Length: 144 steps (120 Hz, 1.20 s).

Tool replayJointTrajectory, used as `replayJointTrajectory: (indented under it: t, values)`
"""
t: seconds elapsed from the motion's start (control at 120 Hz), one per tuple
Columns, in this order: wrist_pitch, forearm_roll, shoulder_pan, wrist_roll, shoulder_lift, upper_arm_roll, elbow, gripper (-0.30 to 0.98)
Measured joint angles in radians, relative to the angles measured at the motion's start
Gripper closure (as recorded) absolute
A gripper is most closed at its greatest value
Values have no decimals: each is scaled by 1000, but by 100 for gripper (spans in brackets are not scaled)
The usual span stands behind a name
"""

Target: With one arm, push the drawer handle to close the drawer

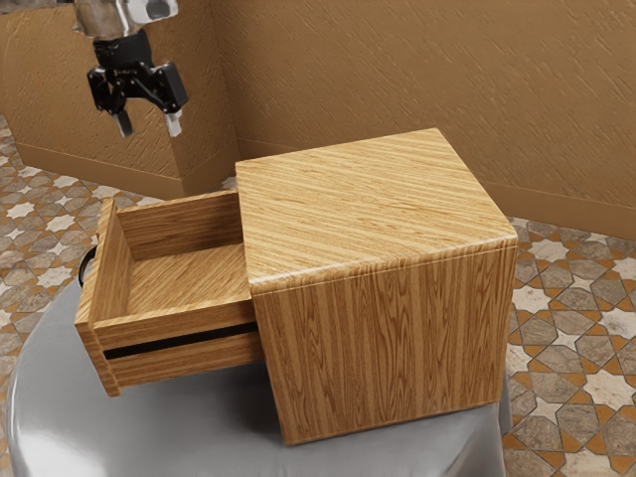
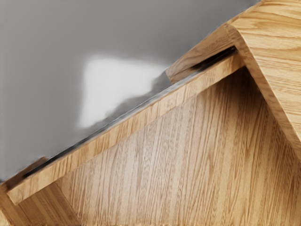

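Note:
My gripper (image 1: 149,127) hangs in the air at the exterior view's upper left, its two fingers apart with nothing between them. Below it, the wooden drawer (image 1: 179,333) stands pulled well out of the cabinet (image 1: 378,209), toward the exterior view's left. The dark curved handle (image 1: 87,266) sits on the outer face of the drawer front, partly hidden by that panel. In the wrist view, the drawer's bare floor (image 2: 164,174) and side wall lie beneath my hand, beside the cabinet's top (image 2: 275,56).
A round table under a glossy grey cover (image 1: 199,427) carries the cabinet. Brown textured walls (image 1: 348,70) rise behind it, and patterned tiles (image 1: 571,348) surround the table.

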Motion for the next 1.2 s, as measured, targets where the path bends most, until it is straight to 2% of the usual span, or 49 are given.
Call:
replayJointTrajectory:
  t: [0.083, 0.15, 0.225, 0.267, 0.283, 0.383, 0.442, 0.5, 0.633, 0.708, 0.783, 0.975, 1.2]
  values:
    - [20, 8, 4, 11, -46, 14, -68, 0]
    - [72, 63, -18, 21, -380, 23, -404, 0]
    - [115, 160, -7, 31, -757, 103, -737, 0]
    - [129, 222, -26, 40, -893, 162, -853, 0]
    - [133, 251, -59, 44, -926, 196, -880, 1]
    - [140, 475, -459, 81, -1080, 501, -930, 4]
    - [136, 576, -601, 108, -1116, 575, -931, 9]
    - [126, 642, -671, 134, -1128, 620, -933, 16]
    - [51, 729, -746, 186, -1186, 643, -941, 31]
    - [42, 779, -848, 217, -1188, 721, -935, 39]
    - [57, 820, -894, 251, -1174, 786, -933, 45]
    - [75, 863, -935, 338, -1165, 800, -937, 56]
    - [125, 870, -1023, 440, -1158, 839, -932, 59]
